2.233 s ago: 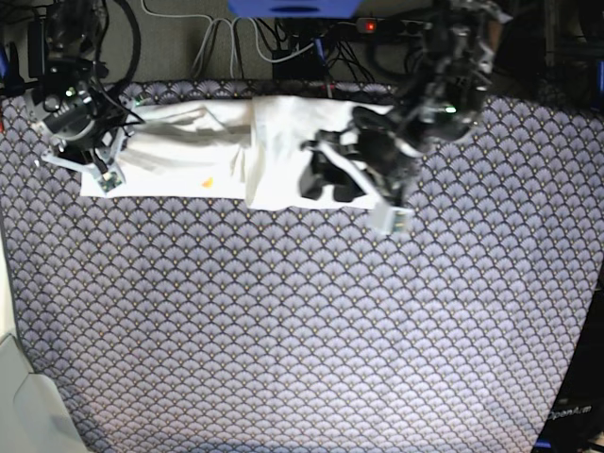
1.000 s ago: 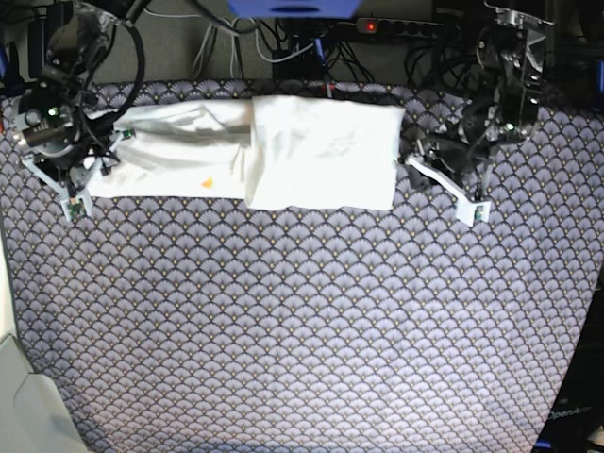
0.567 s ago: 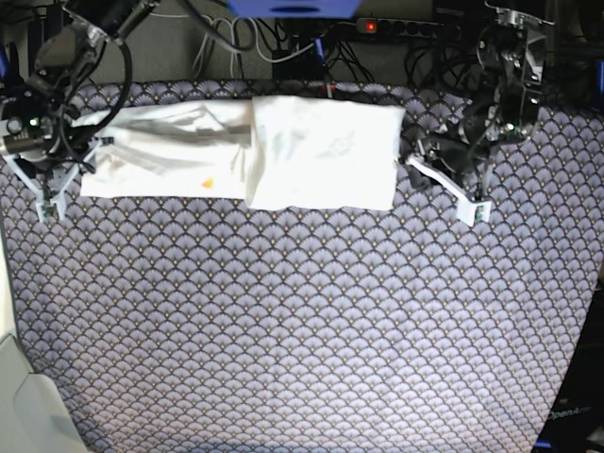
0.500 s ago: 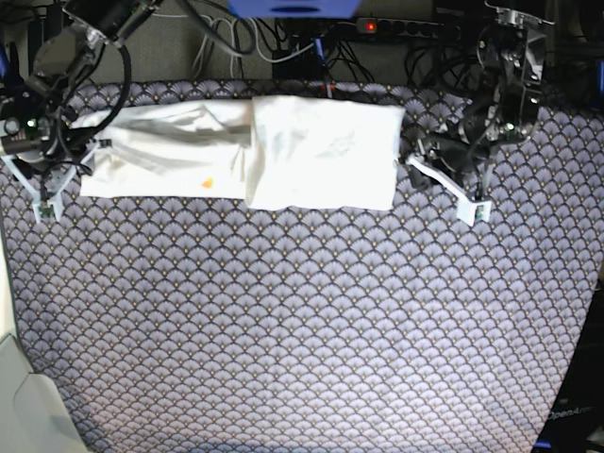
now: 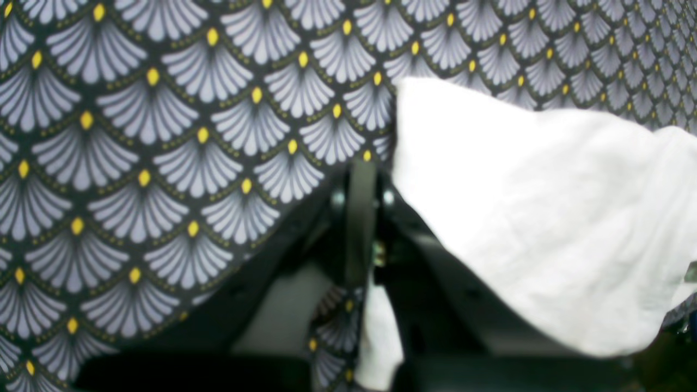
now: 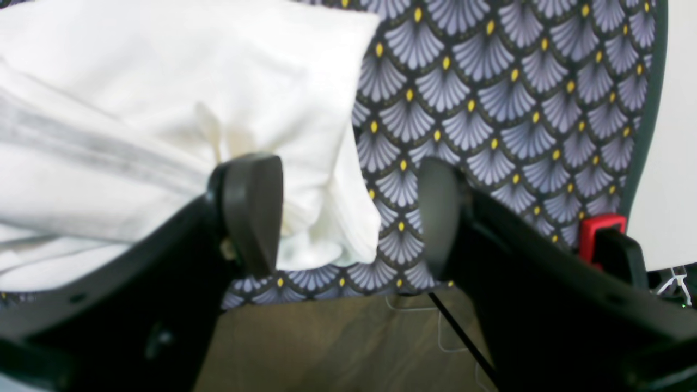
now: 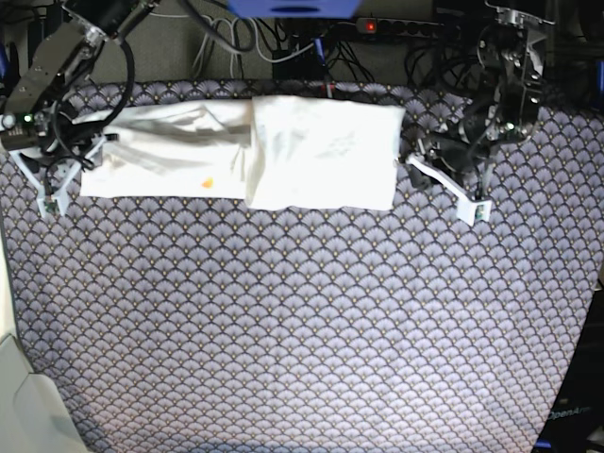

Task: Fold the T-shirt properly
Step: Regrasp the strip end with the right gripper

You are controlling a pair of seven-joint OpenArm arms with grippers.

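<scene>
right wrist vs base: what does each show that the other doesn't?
Right wrist only: the right end effector close up, open, its fingers straddling the shirt's end corner, and bare floor beyond the cloth's edge.

Base only: the whole shirt as a long strip with one end folded over the middle, the left end effector beside that folded end, and the power strip behind.

Both: white shirt on the fan-patterned cloth, with the right end effector at its end.
</scene>
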